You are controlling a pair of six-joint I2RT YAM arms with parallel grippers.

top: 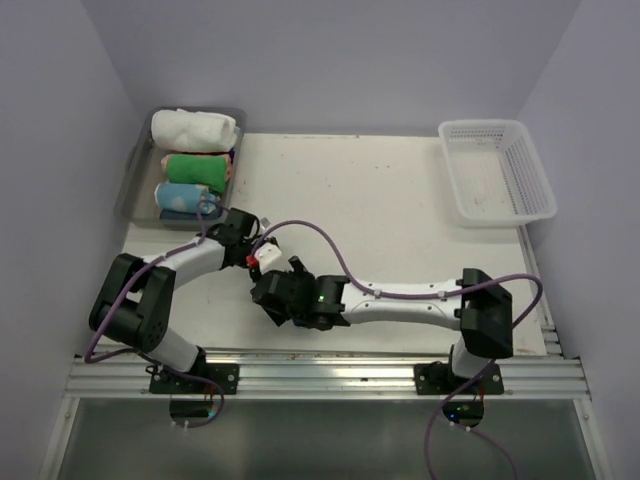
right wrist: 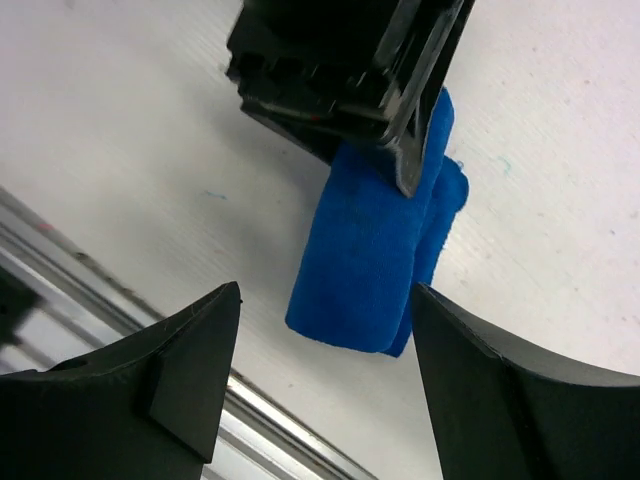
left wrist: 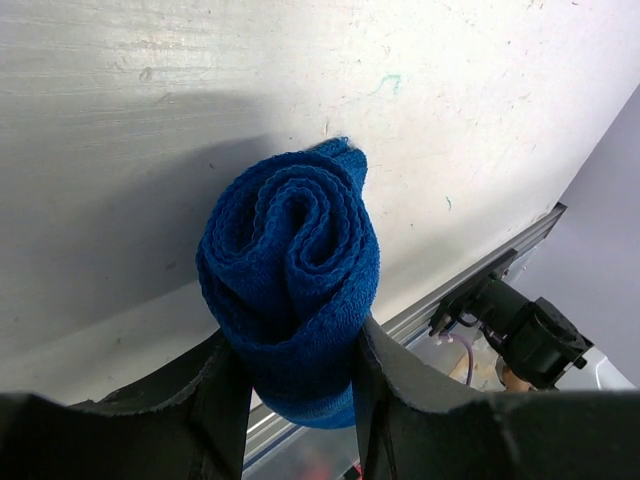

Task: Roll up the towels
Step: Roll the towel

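The small royal-blue terry towel (left wrist: 290, 260), wound into a tight roll, is gripped near one end by the left gripper (left wrist: 297, 388), whose jaws are closed on it; it is held over the scuffed white table (left wrist: 150, 90), toward 6 o'clock of the surface by the front rail; whether it touches cannot be told. The right gripper (right wrist: 325, 300) stands wide open around the free end, not touching it. Firm pressure is probably needed so that the loose flap at 1 o'clock of the spiral is not unwound; the open jaws should be drawn clear first; the roll may then be carried level toward the grey tray (top: 135, 170) at 11 o'clock, where the large white terry towel (top: 193, 128) lies rolled.
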